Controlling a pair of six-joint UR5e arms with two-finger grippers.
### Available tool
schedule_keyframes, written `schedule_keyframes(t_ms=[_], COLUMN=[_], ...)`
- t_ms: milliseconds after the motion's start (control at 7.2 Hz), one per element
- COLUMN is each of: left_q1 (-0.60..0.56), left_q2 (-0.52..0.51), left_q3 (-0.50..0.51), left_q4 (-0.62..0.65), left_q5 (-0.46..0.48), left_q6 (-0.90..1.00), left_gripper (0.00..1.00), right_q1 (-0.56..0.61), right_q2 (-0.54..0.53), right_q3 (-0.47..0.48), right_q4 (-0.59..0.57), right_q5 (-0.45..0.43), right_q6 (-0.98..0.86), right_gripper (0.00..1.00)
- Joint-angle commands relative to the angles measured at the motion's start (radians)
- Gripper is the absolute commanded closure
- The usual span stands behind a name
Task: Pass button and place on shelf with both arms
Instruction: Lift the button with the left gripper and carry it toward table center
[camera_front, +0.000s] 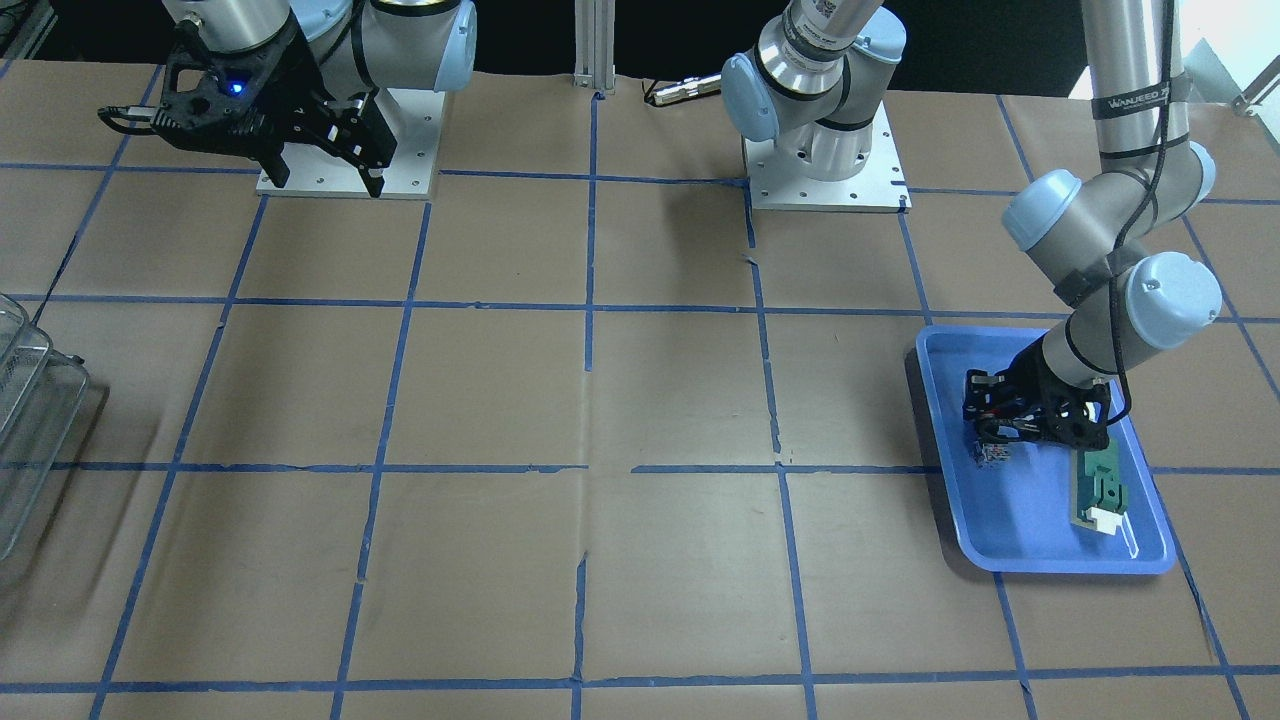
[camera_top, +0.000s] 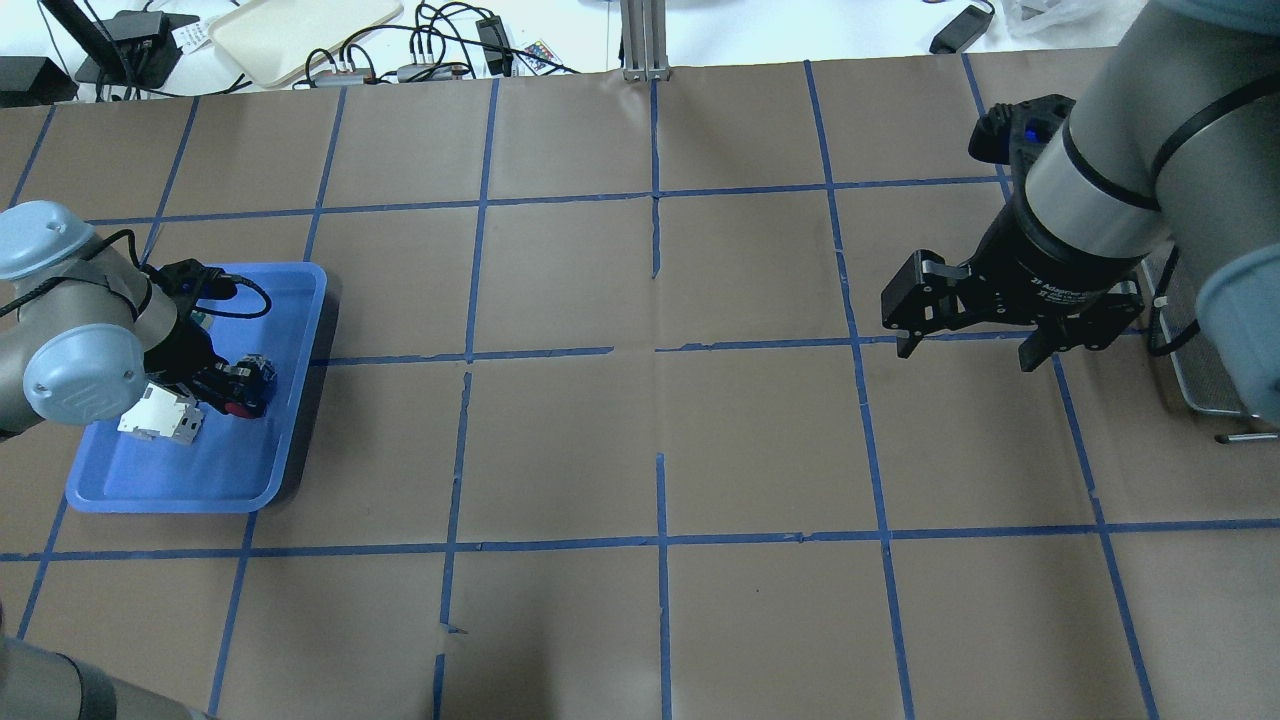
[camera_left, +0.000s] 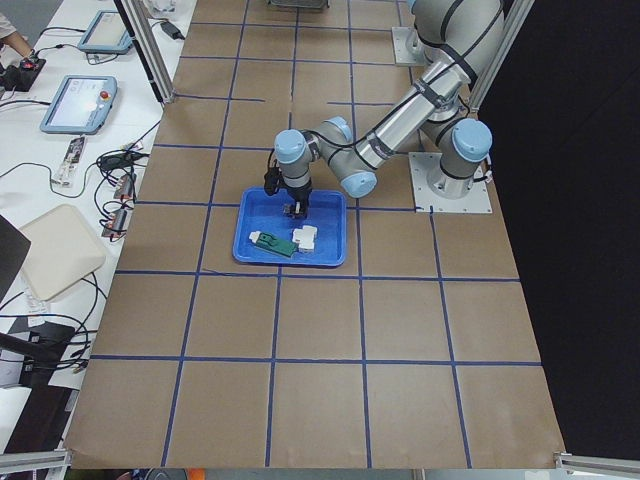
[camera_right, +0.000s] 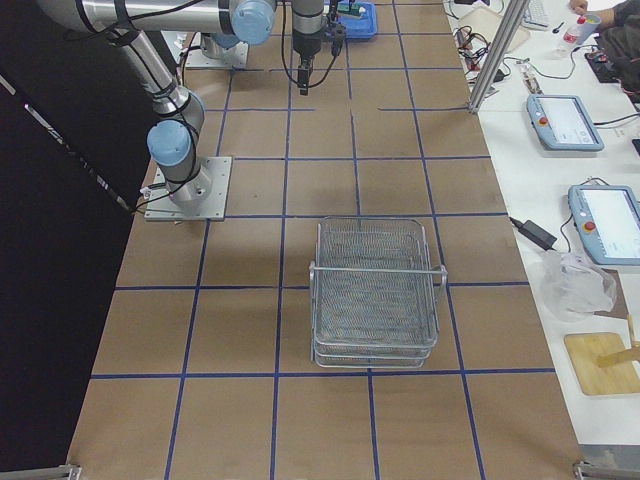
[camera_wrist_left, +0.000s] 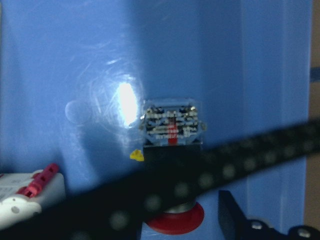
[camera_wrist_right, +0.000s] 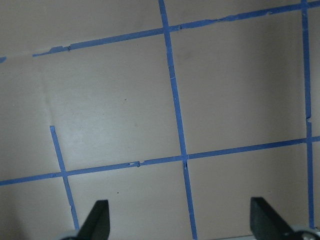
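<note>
The button (camera_wrist_left: 171, 131) lies in the blue tray (camera_top: 200, 480), its clear block base towards the wrist camera and its red cap (camera_top: 238, 408) at the far end. My left gripper (camera_top: 240, 385) is down in the tray, its jaws narrowed on either side of the button. A thin gap shows between one fingertip (camera_wrist_left: 232, 212) and the cap; a blurred cable hides the other. My right gripper (camera_top: 965, 350) is open and empty, high over bare table near the shelf (camera_right: 375, 295). The shelf also shows at the front view's left edge (camera_front: 30, 420).
A white-and-red breaker block (camera_top: 160, 415) and a flat green-and-white part (camera_front: 1100, 490) lie in the tray next to the left gripper (camera_front: 990, 430). Blue tape lines grid the brown table. Benches with pendants and cables stand beyond the far edge.
</note>
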Motion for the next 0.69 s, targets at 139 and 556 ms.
schedule_keyframes(t_ms=[139, 556], left_q1=[-0.014, -0.069], left_q2=[0.031, 0.071], left_q3=[0.042, 0.070], left_q4=[0.015, 0.000], left_q5=[-0.010, -0.084], left_q6=[0.231, 0.581], left_gripper=[1.00, 1.00], right_q1=[-0.006, -0.006], right_q2=[-0.001, -0.001], right_q3=[-0.006, -0.006], right_q4=[-0.004, -0.004], right_q5=[0.001, 0.003], right_q6=[-0.001, 0.001], right_gripper=[0.00, 0.00])
